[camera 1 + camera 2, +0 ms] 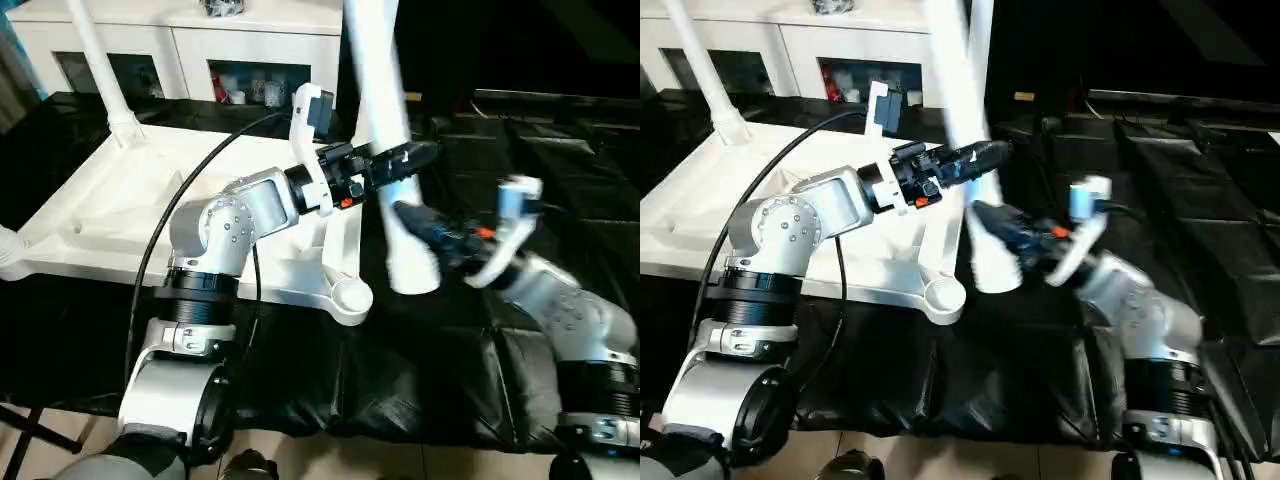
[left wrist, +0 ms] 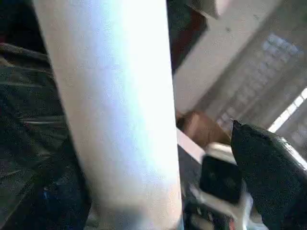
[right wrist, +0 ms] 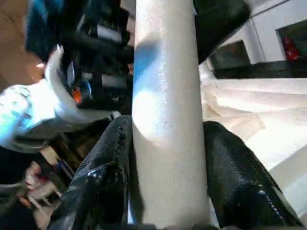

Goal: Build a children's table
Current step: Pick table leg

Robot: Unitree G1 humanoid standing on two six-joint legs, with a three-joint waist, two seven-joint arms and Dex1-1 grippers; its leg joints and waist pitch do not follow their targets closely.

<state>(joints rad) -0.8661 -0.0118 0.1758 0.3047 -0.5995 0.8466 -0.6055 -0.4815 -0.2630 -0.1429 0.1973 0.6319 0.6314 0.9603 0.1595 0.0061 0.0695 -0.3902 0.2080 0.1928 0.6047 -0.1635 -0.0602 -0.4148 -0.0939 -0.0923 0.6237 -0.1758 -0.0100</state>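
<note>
Over on my left side lies the tabletop, flipped underside up on the black-covered bench, so it's the biggest piece here and there's just one of it. Legs next: I count four. One already stands in each far corner, one stub pokes out at the tabletop's near left corner, and the fourth is the loose leg I'm carrying.

That loose leg is what matters. Its long axis runs nearly upright, tilted a bit, fat end down, hanging just beside and above the empty corner socket on the near right corner. The socket sits down and to my left from the leg's bottom end.

My right gripper is clamped around the leg low down, black fingers on both sides. My left gripper is spread wide around it higher up, not squeezing. Right gripper's closer to the socket, I'd say.
</note>
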